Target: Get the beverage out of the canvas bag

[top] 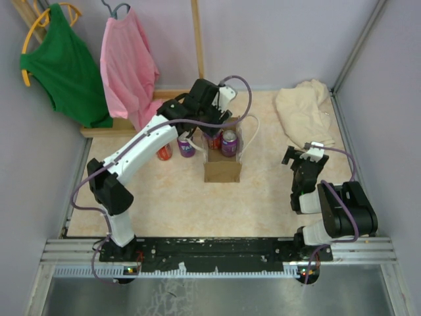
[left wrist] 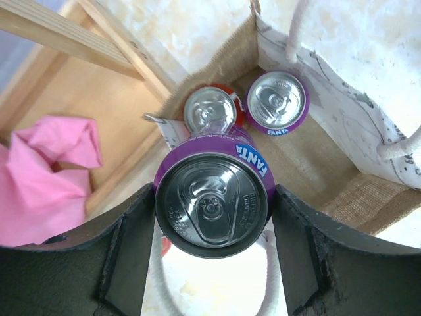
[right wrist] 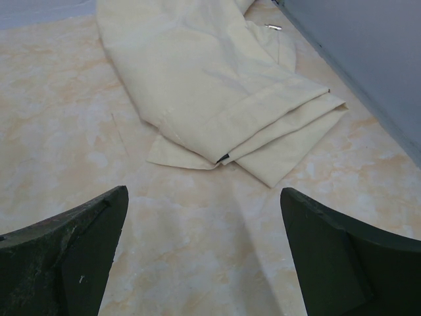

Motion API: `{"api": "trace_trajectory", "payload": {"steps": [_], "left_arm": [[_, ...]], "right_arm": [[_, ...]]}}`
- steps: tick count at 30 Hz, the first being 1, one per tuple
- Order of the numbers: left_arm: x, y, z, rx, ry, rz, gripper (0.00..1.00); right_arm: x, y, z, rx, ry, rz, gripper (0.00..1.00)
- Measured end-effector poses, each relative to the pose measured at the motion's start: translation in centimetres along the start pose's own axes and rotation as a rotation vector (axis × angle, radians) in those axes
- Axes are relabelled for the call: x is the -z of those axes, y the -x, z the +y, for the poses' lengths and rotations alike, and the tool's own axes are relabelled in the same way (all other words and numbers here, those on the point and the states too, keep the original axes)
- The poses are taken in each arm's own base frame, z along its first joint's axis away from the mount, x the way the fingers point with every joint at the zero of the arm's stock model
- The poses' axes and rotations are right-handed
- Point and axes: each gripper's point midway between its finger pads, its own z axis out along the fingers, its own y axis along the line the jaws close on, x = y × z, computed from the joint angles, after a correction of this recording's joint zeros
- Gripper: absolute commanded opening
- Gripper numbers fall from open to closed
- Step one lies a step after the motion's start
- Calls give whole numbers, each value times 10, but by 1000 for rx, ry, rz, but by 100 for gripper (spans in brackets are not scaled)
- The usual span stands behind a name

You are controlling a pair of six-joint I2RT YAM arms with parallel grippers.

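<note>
Left end effector (left wrist: 212, 209) clamps purple can (left wrist: 211, 197) above two cans (left wrist: 209, 110) (left wrist: 277, 102) in canvas bag (left wrist: 312, 157).

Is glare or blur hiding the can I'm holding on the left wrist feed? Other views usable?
Left wrist: the held can is sharp, only softly reflective; the table beyond the canvas bag is washed out. Top: even light. Right wrist: cloth sharp.

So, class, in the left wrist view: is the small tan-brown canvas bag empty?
No: a red can with a silver top and a purple Fanta can stand inside the bag, beyond the held purple can.
</note>
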Motion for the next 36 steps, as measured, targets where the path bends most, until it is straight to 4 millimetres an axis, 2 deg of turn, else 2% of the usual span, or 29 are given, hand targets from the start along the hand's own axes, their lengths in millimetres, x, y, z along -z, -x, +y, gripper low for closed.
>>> {"api": "trace_trajectory", "payload": {"steps": [3, 9, 12, 16, 21, 27, 30, 36], "left_arm": [[19, 20, 11, -4, 30, -58, 0], [75, 77, 45, 1, 136, -239, 0], [97, 88, 60, 7, 185, -286, 0], [115, 87, 85, 27, 264, -298, 0], [124, 59, 121, 72, 358, -246, 0], [128, 3, 140, 129, 406, -146, 0], [125, -25, 131, 154, 382, -102, 0], [120, -71, 95, 211, 262, -56, 0]], "right_arm": [[0, 0, 0, 0, 0, 0, 99], [0, 0, 0, 0, 0, 0, 99], [0, 0, 0, 0, 0, 0, 99], [0, 0, 0, 0, 0, 0, 99], [0, 0, 0, 0, 0, 0, 99], [0, 0, 0, 0, 0, 0, 99], [0, 0, 0, 0, 0, 0, 99], [0, 0, 0, 0, 0, 0, 99]]}}
